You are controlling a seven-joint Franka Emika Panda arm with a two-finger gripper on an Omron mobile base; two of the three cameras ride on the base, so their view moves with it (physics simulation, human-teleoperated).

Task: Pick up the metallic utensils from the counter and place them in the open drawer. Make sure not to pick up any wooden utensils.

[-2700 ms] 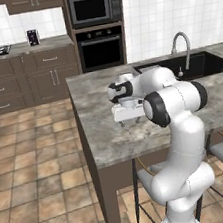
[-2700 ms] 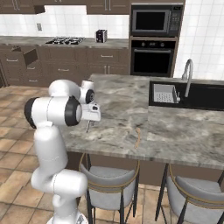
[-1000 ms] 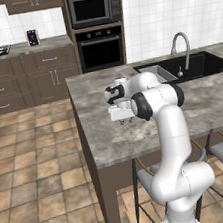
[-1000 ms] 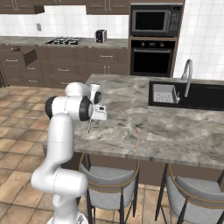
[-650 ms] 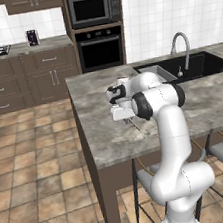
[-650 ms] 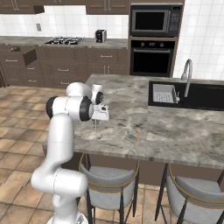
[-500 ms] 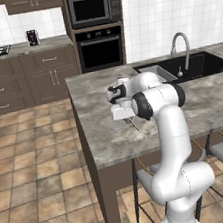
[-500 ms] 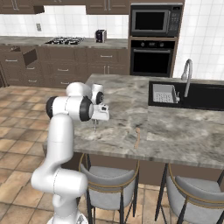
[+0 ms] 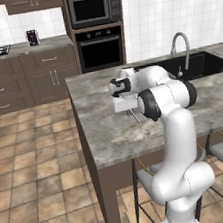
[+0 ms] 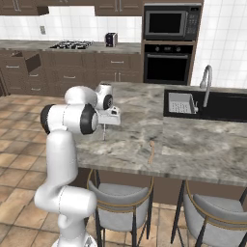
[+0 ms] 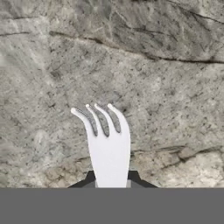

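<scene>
Fork tines point away from us, its neck clamped between our gripper fingertips, above the marbled counter.

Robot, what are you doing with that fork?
The robot's end effector is shut on a silver fork, with the tines pointing forward above the marbled counter. It hangs over the island's near part. A tan wooden spoon lies on the counter toward the stools, untouched. The open drawer is across the kitchen, so the fork isn't put away yet.
</scene>
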